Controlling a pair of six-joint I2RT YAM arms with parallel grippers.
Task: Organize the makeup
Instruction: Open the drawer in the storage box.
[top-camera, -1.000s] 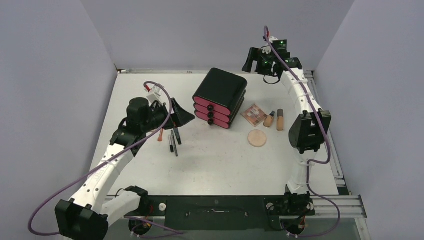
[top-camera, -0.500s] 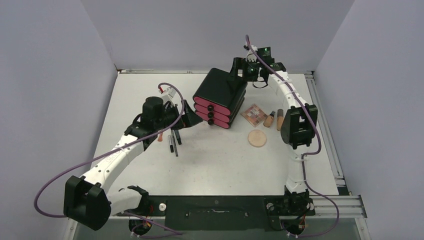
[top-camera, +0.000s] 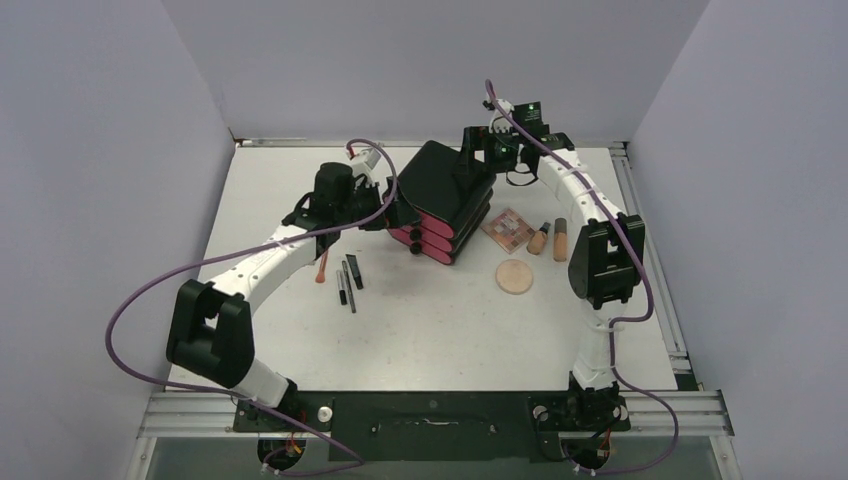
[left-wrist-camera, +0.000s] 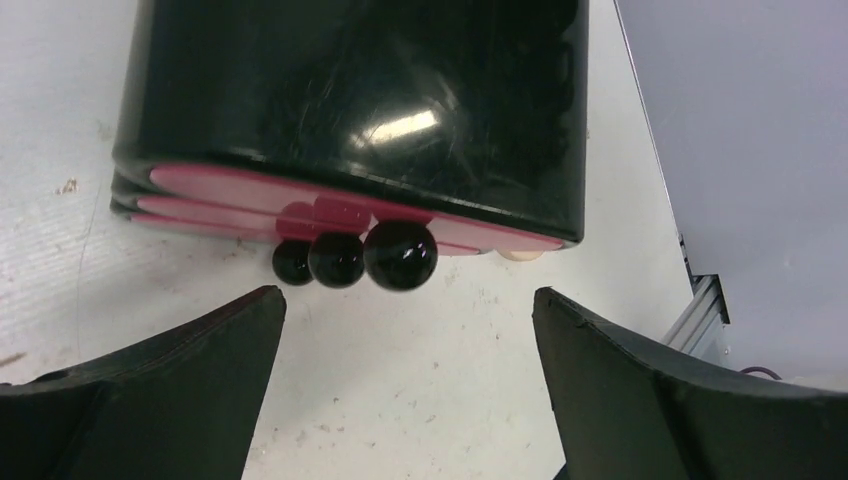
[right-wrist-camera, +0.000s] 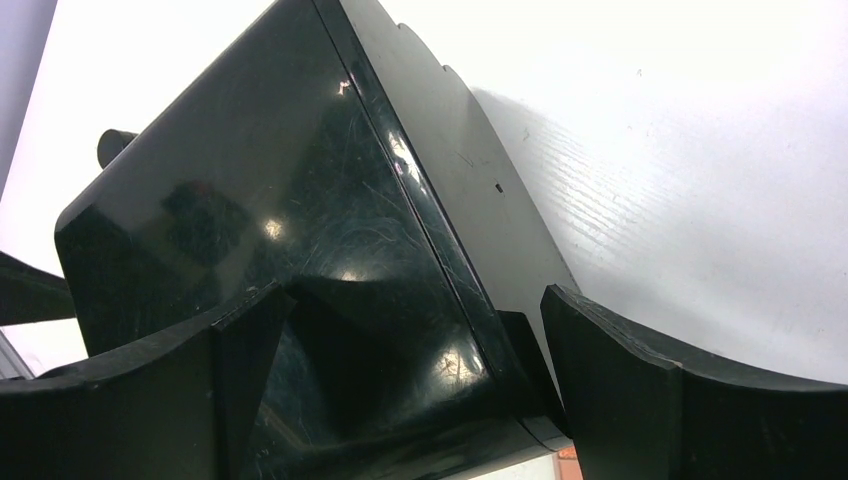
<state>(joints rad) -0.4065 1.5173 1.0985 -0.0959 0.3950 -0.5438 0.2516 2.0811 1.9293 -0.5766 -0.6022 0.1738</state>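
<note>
On the white table (top-camera: 440, 330), toward the middle and nearest the arm bases, a round peach disc (top-camera: 514, 275) is lying flat on the right half. Thin black pencils (top-camera: 347, 284) are lying side by side on the left half, and an orange-handled brush (top-camera: 322, 268) is resting just to their left. A little farther back, two tan dark-capped tubes (top-camera: 560, 239) are lying beside each other near the right edge. A square eyeshadow palette (top-camera: 507, 229) is sitting just left of them, close to the black cabinet (top-camera: 440, 180) with pink drawers. The left gripper (top-camera: 400, 212) is hanging at the cabinet's front left corner. Its jaws are standing wide apart and holding nothing, and its wrist view is showing the three black drawer knobs (left-wrist-camera: 400, 255) just ahead of them. At the far side, the right gripper (top-camera: 472, 160) is leaning over the cabinet's rear top edge. Its jaws are also spread wide and straddling that edge, and the pictures are not showing whether the fingers (right-wrist-camera: 620, 400) are touching it.
</note>
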